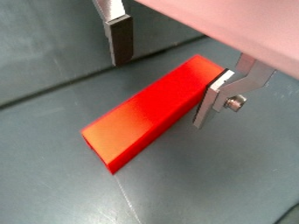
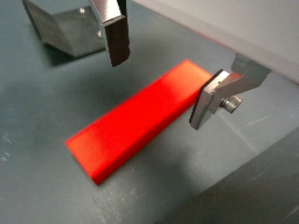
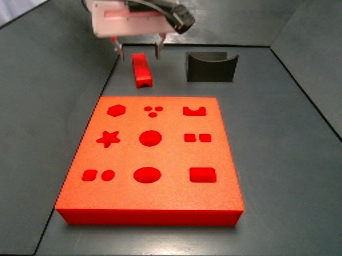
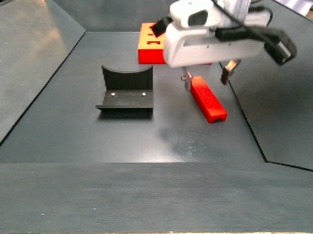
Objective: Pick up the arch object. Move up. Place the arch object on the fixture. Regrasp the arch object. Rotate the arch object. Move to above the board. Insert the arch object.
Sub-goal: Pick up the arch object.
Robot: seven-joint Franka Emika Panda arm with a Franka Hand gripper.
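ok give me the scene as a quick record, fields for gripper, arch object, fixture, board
gripper: open, low over one end of the arch object, one finger on each side, not closed on it
arch object: bright red bar lying flat on the floor, not lifted
fixture: dark bracket, nothing on it, beside the bar and apart from it
board: red slab with shape cutouts, arch cutout unfilled
task stage: pick-up not yet done

claw [image 2: 163,74]: sits low, pointing down, near the top of the frame in a side view [image 3: 142,47]
fingers [image 1: 121,39]: spread wide apart, nothing pinched between the plates
wrist: white housing right above the claw, upper right of a side view [image 4: 206,66]
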